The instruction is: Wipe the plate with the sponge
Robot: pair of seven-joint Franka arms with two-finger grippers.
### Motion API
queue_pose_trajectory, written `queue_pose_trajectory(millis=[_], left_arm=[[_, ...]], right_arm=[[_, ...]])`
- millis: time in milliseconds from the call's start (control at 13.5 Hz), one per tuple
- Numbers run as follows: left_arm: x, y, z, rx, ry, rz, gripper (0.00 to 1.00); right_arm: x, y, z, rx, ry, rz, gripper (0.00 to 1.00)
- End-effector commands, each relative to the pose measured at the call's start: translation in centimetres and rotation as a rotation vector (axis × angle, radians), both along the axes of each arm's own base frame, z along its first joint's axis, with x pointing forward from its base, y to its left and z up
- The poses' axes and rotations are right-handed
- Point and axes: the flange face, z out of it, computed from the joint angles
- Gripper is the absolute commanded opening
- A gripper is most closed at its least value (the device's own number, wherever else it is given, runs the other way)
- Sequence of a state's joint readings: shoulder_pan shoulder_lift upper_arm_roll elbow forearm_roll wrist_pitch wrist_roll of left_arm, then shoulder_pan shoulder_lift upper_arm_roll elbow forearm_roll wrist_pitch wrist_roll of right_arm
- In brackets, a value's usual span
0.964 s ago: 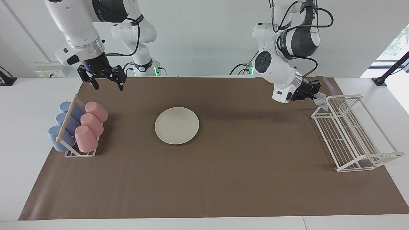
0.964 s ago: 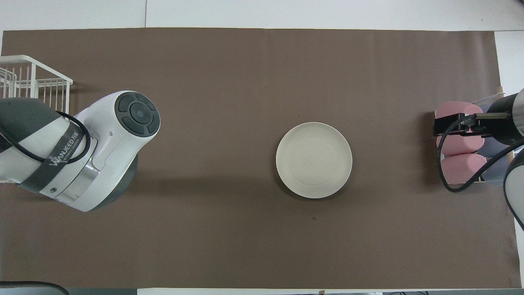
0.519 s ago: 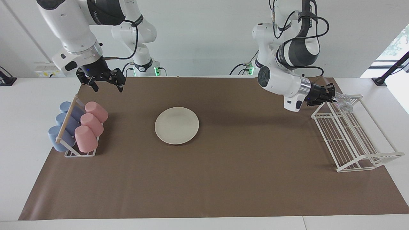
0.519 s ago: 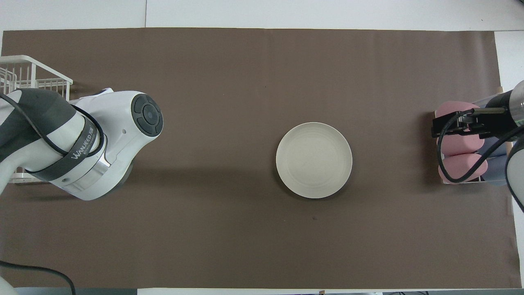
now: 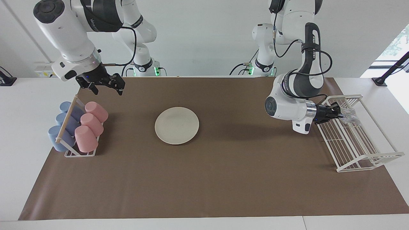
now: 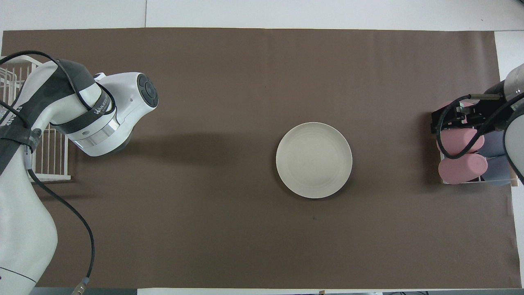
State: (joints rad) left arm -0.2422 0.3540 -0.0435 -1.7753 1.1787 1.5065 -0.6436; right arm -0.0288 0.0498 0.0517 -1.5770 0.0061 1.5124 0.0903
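The cream-white plate [image 5: 176, 125] lies flat on the brown mat near the middle of the table, and it also shows in the overhead view [image 6: 314, 159]. My left gripper [image 5: 338, 114] points sideways over the white wire rack [image 5: 358, 150] and is shut on the silvery sponge [image 5: 350, 116], which sticks out from its fingertips. Whether the sponge touches the rack I cannot tell. In the overhead view the left arm hides part of the rack. My right gripper [image 5: 107, 87] hangs open and empty over the mat beside the cup rack, away from the plate; it also shows in the overhead view [image 6: 455, 119].
A small rack with pink cups [image 5: 90, 124] and blue cups [image 5: 62, 127] lying in it stands at the right arm's end of the table. The wire rack [image 6: 49, 157] stands at the left arm's end. The brown mat [image 5: 223, 179] covers most of the table.
My left arm has swung away from the robots and lowered, carrying the sponge from the rack's corner to over the wire rack. The right gripper has shifted only slightly.
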Motion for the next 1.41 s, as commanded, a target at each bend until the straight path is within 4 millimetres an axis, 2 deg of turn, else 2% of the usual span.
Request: queue_pose_trajectory(millis=[0,148,297,593,668,742,890,1039,1187,1335], left_arm=[[0.6,0.7,-0.3,-0.03,-0.084,0.012,0.0],[0.6,0.8,-0.8,-0.074,-0.115,0.03,0.0],[0.6,0.8,-0.9,-0.079,-0.116,0.032,0.0],[0.8,0.7,-0.9,-0.095,-0.122,0.018,0.0],[0.8,0.7,-1.0,-0.096,-0.121,0.017,0.08],[0.8,0.6,-1.0,-0.099,-0.122,0.012,0.26],[0.8,1.0,-1.1,-0.101,-0.121,0.016,0.82],[0.9,1.1,-1.2,-0.105,-0.121,0.013,0.9],[0.9,1.1,-1.2,-0.105,-0.121,0.013,1.0],[0.9,1.0,-1.0,-0.108,-0.121,0.008,1.0]], right_arm=[[-0.6,-0.6,0.9,0.012,0.002,0.006,1.0],[-1.1,-0.5,0.6,0.011,0.01,0.007,1.0],[-1.3,-1.6,0.4,0.011,0.016,-0.01,1.0],[-1.6,-1.7,1.2,0.009,0.002,-0.023,1.0],[-1.7,-1.8,1.5,0.008,-0.004,-0.035,1.0],[-1.8,-2.3,1.7,0.008,-0.01,-0.028,1.0],[-1.7,-3.1,1.6,0.017,-0.017,0.028,1.0],[-1.7,-4.4,1.6,0.017,-0.018,0.004,1.0],[-1.5,-4.2,1.7,0.016,-0.024,-0.002,1.0],[-1.5,-4.0,1.6,0.014,-0.022,-0.002,1.0]])
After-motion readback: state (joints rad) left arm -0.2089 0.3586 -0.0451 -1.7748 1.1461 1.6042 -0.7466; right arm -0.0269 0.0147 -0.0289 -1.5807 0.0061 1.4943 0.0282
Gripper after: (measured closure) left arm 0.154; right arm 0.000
